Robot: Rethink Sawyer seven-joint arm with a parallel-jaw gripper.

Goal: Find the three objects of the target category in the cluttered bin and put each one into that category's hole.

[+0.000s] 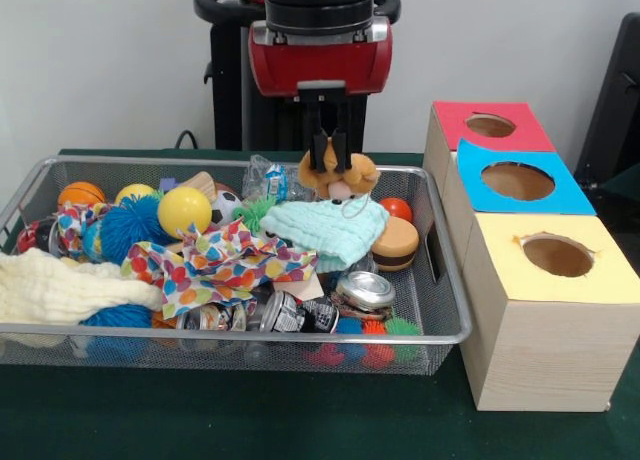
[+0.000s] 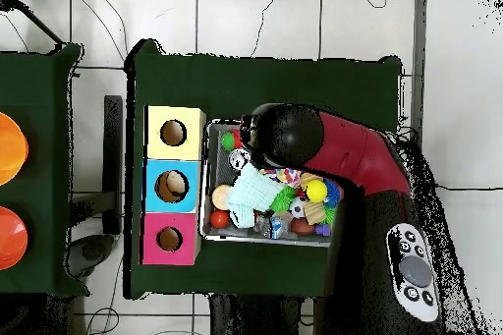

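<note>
front view: gripper (image 1: 330,138) hangs at upper centre of frame, fingers clenched on a tan plush toy (image 1: 338,173), lifted just above the far rim of the wire bin (image 1: 448,280). below it in the bin: mint knit cloth (image 1: 325,230), toy burger (image 1: 395,244), polka-dot fabric (image 1: 225,265), yellow ball (image 1: 184,211), blue spiky ball (image 1: 125,226), cream cloth (image 1: 60,288), metal tin (image 1: 365,290). right of frame: three wooden boxes touching in a row, red-topped box (image 1: 490,127) farthest, blue-topped box (image 1: 520,180) in the middle, yellow-topped box (image 1: 555,255) nearest, each with a round hole. overhead: red arm (image 2: 354,154) covers the upper right part of the bin; plush hidden.
</note>
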